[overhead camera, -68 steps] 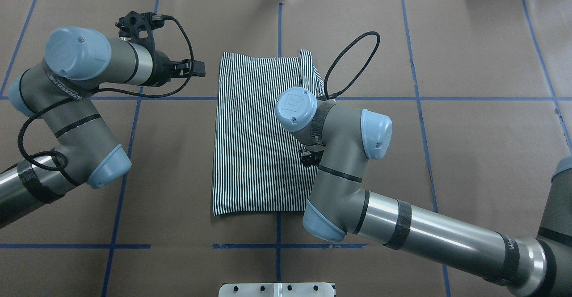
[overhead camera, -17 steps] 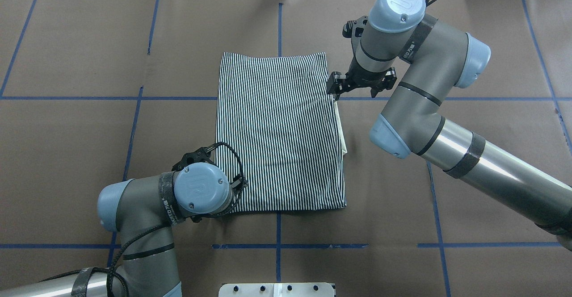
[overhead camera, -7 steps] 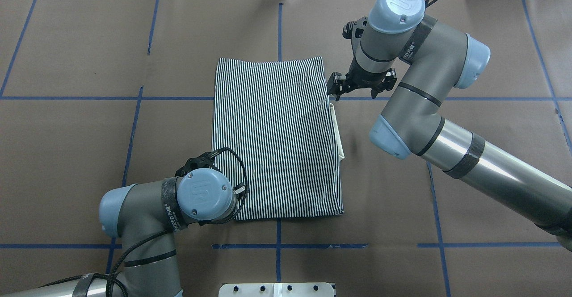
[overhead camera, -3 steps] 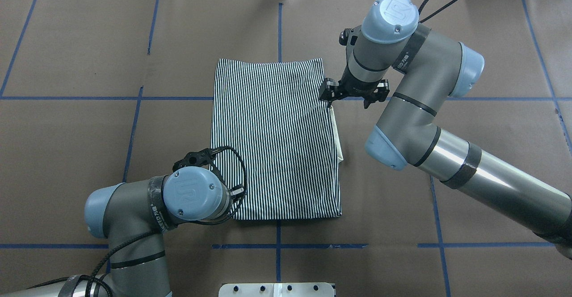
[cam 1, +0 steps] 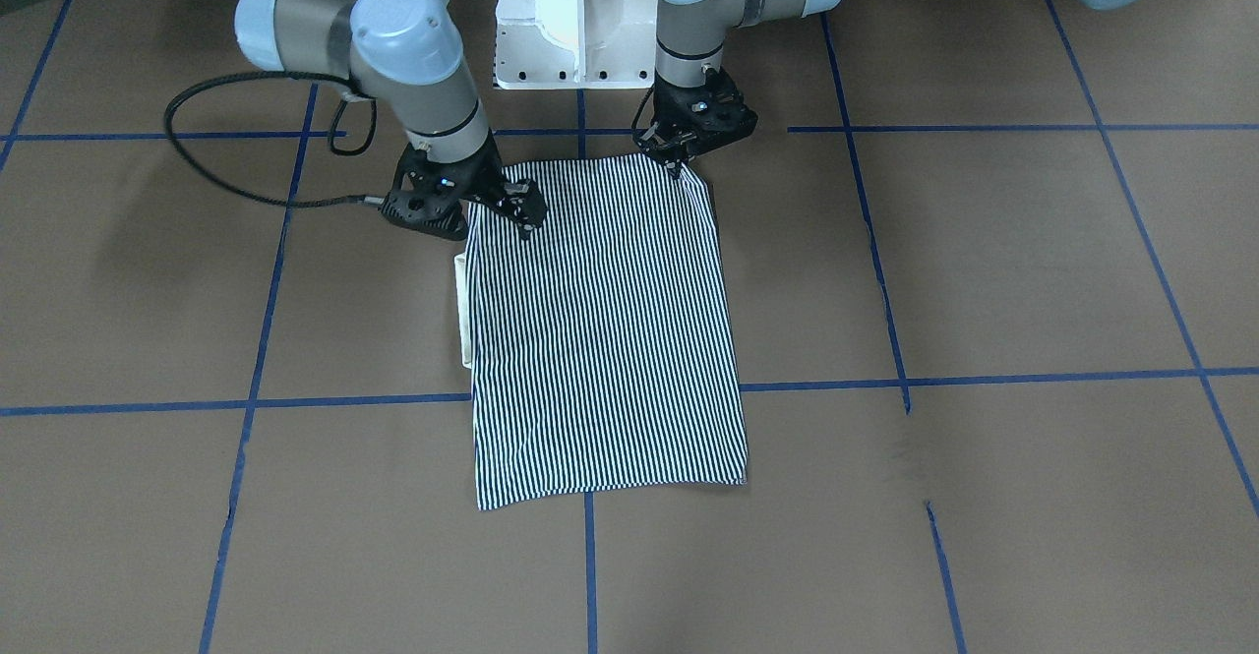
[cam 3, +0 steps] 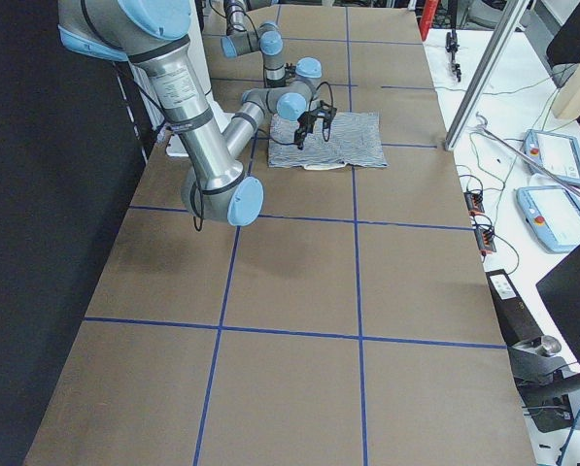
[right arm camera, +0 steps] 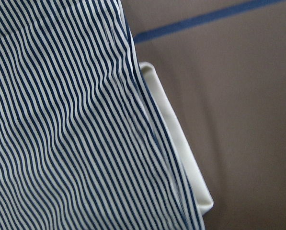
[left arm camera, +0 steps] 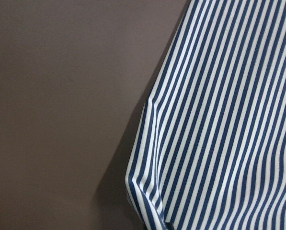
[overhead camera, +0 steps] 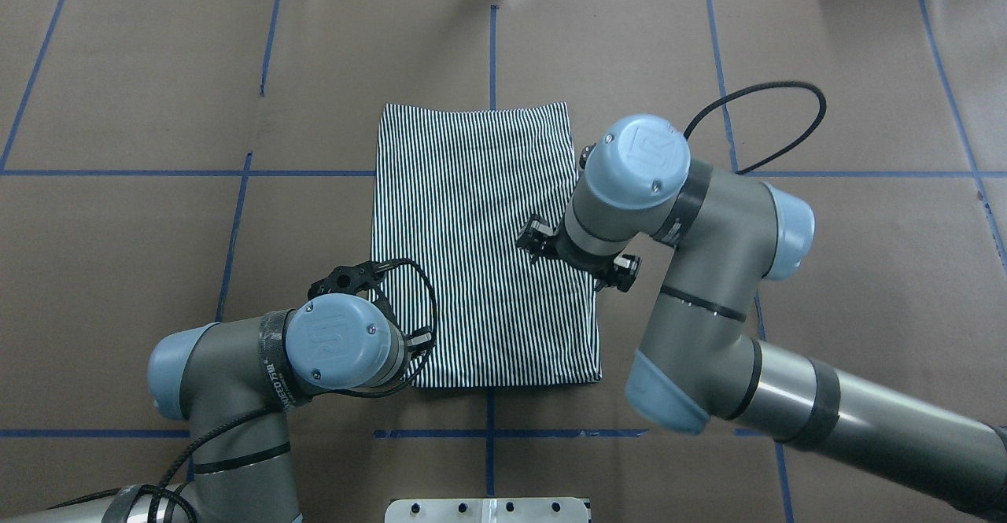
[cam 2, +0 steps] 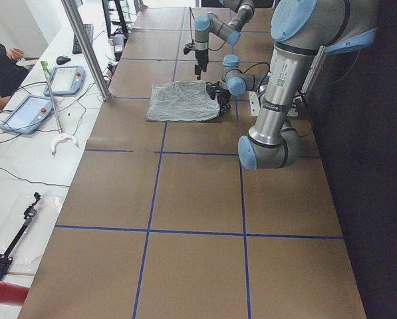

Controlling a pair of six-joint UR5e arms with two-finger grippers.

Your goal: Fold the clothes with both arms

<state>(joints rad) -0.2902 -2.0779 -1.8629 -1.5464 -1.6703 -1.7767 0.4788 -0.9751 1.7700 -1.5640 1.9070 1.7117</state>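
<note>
The black left claw [cam 1: 679, 164] is pinched together on the corner of the navy-and-white striped polo shirt [cam 1: 600, 339] nearest the white pedestal base [cam 1: 575, 15]. The cloth is raised slightly into it, and the rest lies as a flat folded rectangle stretching away over the brown paper-covered worktop [cam 1: 984, 270]. The black right claw [cam 1: 521, 216] hangs over the shirt's opposite long edge, the plain cream collar [cam 1: 460, 310] poking out just past it; its own blue-capped wrist [overhead camera: 645, 161] largely hides it from overhead, and its fingers are spread wide open. The grey left arm [overhead camera: 236, 381] and right arm [overhead camera: 787, 413] both bend at the elbow, wrists pointing straight down.
</note>
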